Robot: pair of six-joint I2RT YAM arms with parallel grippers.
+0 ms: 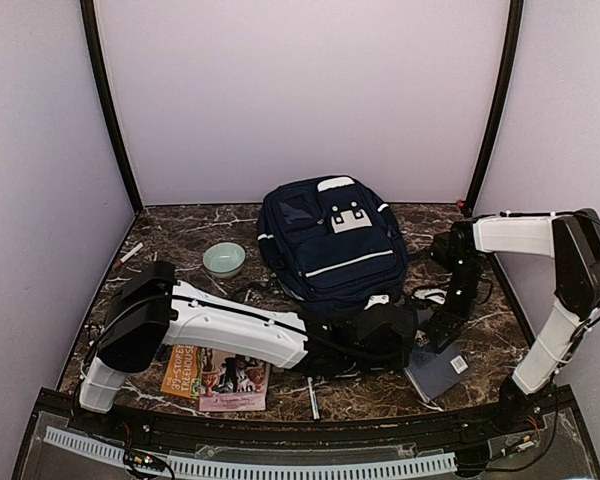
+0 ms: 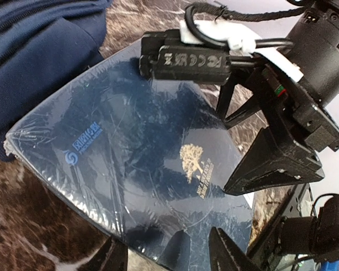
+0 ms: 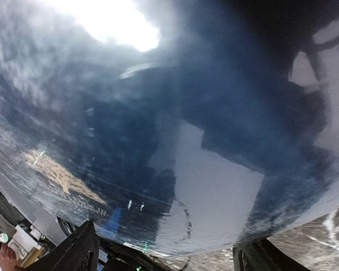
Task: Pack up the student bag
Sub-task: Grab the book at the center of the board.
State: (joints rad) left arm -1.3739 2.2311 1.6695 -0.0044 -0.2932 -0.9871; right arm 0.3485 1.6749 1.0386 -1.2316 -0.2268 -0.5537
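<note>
1. The right gripper (image 3: 166, 255) is nearest the lens in the right wrist view. Its two fingertips sit at the bottom left and bottom right of the frame, set wide apart with nothing clamped between them. They hang just over the cover of item 2; whether they touch it cannot be told.
2. The notebook (image 2: 135, 164) is dark blue, wrapped in glossy film and stamped with a gold tree. It fills the centre of the left wrist view and lies at the lower right of the overhead frame, outside the bag. It appears tilted, perhaps so that a finger can get under an edge.
3. The left gripper (image 2: 168, 255) shows at the bottom edge of the left wrist view. Its jaws stand about half open, with the near corner of the notebook between the tips, and they are not closed on it. The arm reaches across from the lower left, probably to share the lift of a flat item.
4. The student bag (image 1: 330, 245) is navy with white stripes. It lies front-up in the centre of the overhead frame, just above both grippers, and no open mouth is visible.
5. The table (image 1: 180, 235) is dark marble. A pale green bowl (image 1: 224, 259) stands left of the bag. A picture book (image 1: 216, 376) lies at the lower left, partly hidden by the left arm and presumably awaiting packing.
</note>
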